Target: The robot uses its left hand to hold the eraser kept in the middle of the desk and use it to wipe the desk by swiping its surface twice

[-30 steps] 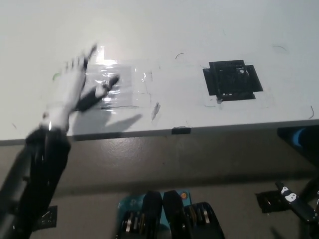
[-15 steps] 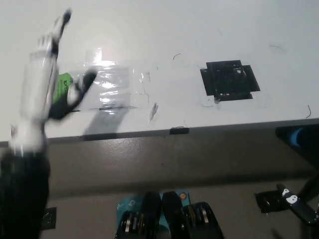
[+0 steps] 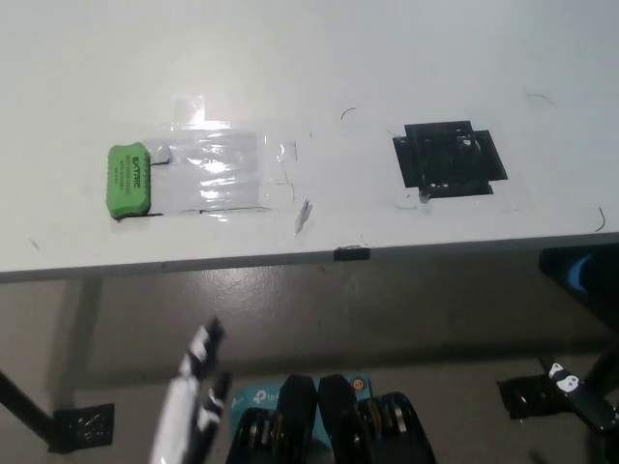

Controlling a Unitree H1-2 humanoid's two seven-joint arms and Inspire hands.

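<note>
The green eraser (image 3: 131,180) lies flat on the white bench (image 3: 319,58), toward its left end and not far back from the front edge, with nothing touching it. Dark lettering runs along its top. Its right side touches a patch of clear tape (image 3: 224,170) stuck to the bench; a square of black tape (image 3: 450,158) sits well apart toward the right end, and thin pen marks (image 3: 348,111) are scattered over the surface. A small black tab (image 3: 352,254) sits on the front edge. The white left hand (image 3: 191,401) is in front of the front edge, off the bench, fingers spread apart and holding nothing. The right hand is only partly to be seen
</note>
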